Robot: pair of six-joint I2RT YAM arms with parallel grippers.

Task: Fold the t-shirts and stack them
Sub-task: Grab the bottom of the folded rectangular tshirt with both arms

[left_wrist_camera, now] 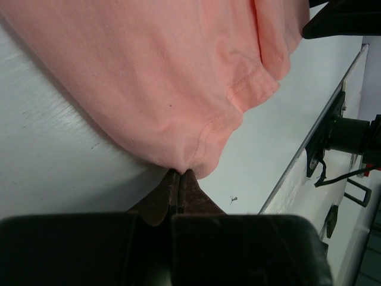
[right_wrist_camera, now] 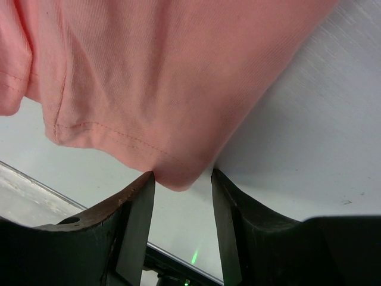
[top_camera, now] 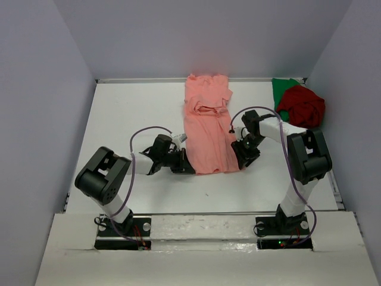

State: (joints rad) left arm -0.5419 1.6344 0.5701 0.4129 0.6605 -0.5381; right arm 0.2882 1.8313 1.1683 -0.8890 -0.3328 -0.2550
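The salmon-pink t-shirt (top_camera: 205, 125) lies lengthwise in a narrow strip on the white table, collar end at the back. My left gripper (top_camera: 186, 167) is shut on its near left hem corner; the left wrist view shows the fingertips (left_wrist_camera: 180, 174) pinching the pink hem (left_wrist_camera: 196, 149). My right gripper (top_camera: 243, 159) is open at the near right hem corner; in the right wrist view the fingers (right_wrist_camera: 140, 196) stand either side of the pink corner (right_wrist_camera: 178, 176) without closing on it. The dark red t-shirt (top_camera: 303, 106) lies crumpled on the green t-shirt (top_camera: 281, 89) at the back right.
The table's walls rise at the back, left and right (top_camera: 95, 79). A metal rail (top_camera: 202, 213) runs along the near edge by the arm bases. Bare white table (top_camera: 131, 113) lies left of the pink shirt.
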